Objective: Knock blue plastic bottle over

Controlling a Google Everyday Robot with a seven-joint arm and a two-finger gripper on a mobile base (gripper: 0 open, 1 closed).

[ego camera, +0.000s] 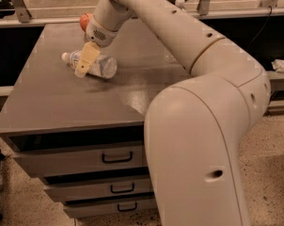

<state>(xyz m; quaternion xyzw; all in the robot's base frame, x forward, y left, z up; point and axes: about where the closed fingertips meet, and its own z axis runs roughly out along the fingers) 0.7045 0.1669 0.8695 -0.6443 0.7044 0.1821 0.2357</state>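
**1. Gripper.** The gripper (84, 63) is over the far-left part of the table (57, 102). It sits at the end of the white arm (179, 36), which reaches in from the near right. The gripper's tan-coloured tip lies across the front of the blue plastic bottle (104, 66), overlapping it where the neck meets the body. The gripper is open and does not have hold of anything.

**2. Task object.** The blue plastic bottle lies on its side on the table top, in the far-left area. Its white cap (65, 57) points left and its base points right. The body is clear with a bluish tint (the section next to the neck is hidden behind the gripper). The lower side of the bottle rests on the table surface.

**3. Surroundings.**
- A red-orange round object (84, 20) sits near the far edge of the table, just behind the gripper's wrist and partly hidden by it. What it is cannot be told.
- The table top is grey-brown, with a glossy patch to the right of the bottle.
- Three drawers (117, 157) with dark handles are stacked under the near edge of the table.
- The large lower section of the arm fills the near right of the scene and covers the right part of the table.
- A speckled floor (273, 164) shows at the right.
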